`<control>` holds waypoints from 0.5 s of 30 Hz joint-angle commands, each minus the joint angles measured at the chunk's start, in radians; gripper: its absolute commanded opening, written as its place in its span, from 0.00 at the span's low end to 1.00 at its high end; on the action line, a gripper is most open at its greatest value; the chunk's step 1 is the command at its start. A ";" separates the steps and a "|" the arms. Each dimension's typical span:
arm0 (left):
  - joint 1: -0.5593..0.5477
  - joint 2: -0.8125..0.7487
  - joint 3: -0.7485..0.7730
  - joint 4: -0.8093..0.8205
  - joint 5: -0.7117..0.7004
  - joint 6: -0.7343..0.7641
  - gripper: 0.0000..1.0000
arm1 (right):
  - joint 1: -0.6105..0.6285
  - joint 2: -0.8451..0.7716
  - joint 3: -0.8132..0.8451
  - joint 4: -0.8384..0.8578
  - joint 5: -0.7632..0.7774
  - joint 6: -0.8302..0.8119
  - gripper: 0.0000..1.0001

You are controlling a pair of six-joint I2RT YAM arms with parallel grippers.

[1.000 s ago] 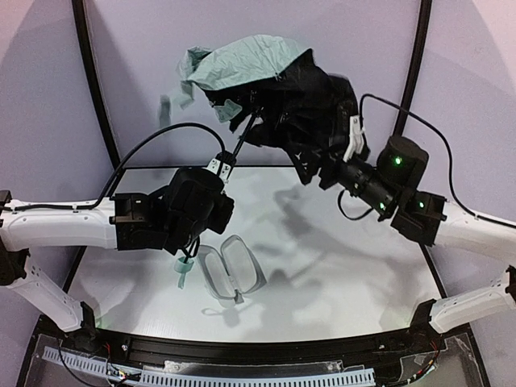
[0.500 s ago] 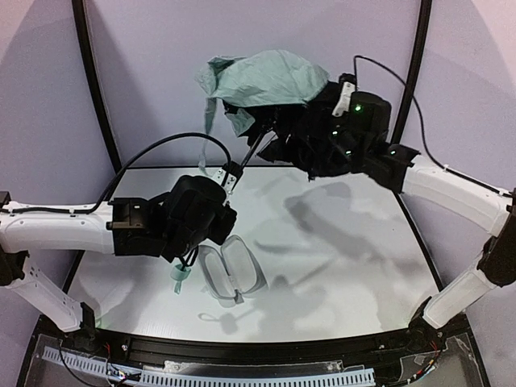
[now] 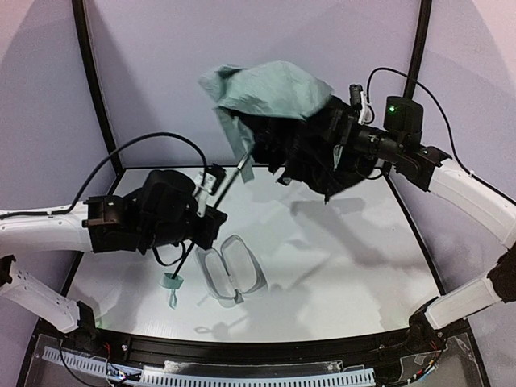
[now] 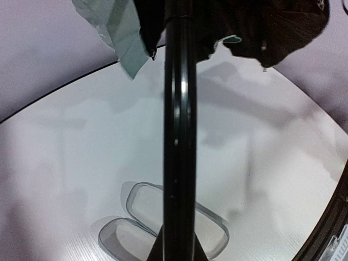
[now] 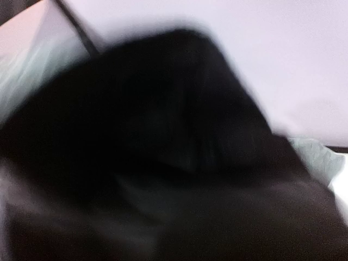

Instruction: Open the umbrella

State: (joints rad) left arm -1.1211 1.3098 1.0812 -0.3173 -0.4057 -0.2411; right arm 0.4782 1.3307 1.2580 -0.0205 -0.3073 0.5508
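The umbrella's canopy [image 3: 270, 87] hangs half spread above the far side of the table, mint fabric on top and black lining [image 3: 314, 157] below. Its thin black shaft [image 3: 232, 177] slants down to my left gripper [image 3: 210, 193], which is shut on it. In the left wrist view the shaft [image 4: 178, 136] rises straight up from the left gripper [image 4: 177, 254] into the canopy [image 4: 239, 22]. The mint handle with its strap [image 3: 171, 284] dangles under the left wrist. My right gripper [image 3: 343, 143] is buried in the black lining, jaws spread wide. The right wrist view shows mostly blurred dark lining [image 5: 163, 163].
A pale oval two-shell hard case [image 3: 232, 270] lies open on the white table [image 3: 347, 266], just under the left wrist; the case [image 4: 136, 217] also shows behind the shaft. Black frame posts [image 3: 90, 81] stand at both back corners.
The right arm has lifted and swung toward the back right, and the black lining has shifted down and to the right. The left arm has drawn back to the left and lower, tilting the shaft. The canopy has spread further.
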 commanded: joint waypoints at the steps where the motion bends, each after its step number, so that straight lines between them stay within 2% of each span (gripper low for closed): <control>1: 0.095 -0.051 -0.007 0.044 0.053 -0.210 0.01 | 0.021 -0.040 -0.050 0.145 -0.242 -0.034 0.99; 2: 0.105 -0.043 -0.001 0.045 0.057 -0.225 0.01 | 0.048 -0.041 -0.052 0.131 -0.231 -0.054 0.99; 5: 0.120 -0.010 0.032 0.047 0.051 -0.246 0.01 | 0.184 -0.038 -0.022 0.001 0.005 -0.178 0.99; 7: 0.122 0.005 0.044 0.069 0.061 -0.256 0.01 | 0.259 -0.023 -0.034 0.027 0.101 -0.200 0.99; 10: 0.125 0.001 0.036 0.117 0.075 -0.293 0.01 | 0.287 0.004 -0.105 0.184 0.113 -0.057 0.98; 15: 0.128 -0.019 -0.044 0.300 0.145 -0.413 0.01 | 0.347 0.061 -0.280 0.576 0.180 0.156 0.97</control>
State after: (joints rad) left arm -0.9951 1.3333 1.0711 -0.2604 -0.3188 -0.5522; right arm 0.7860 1.3269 1.0857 0.2354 -0.2255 0.5271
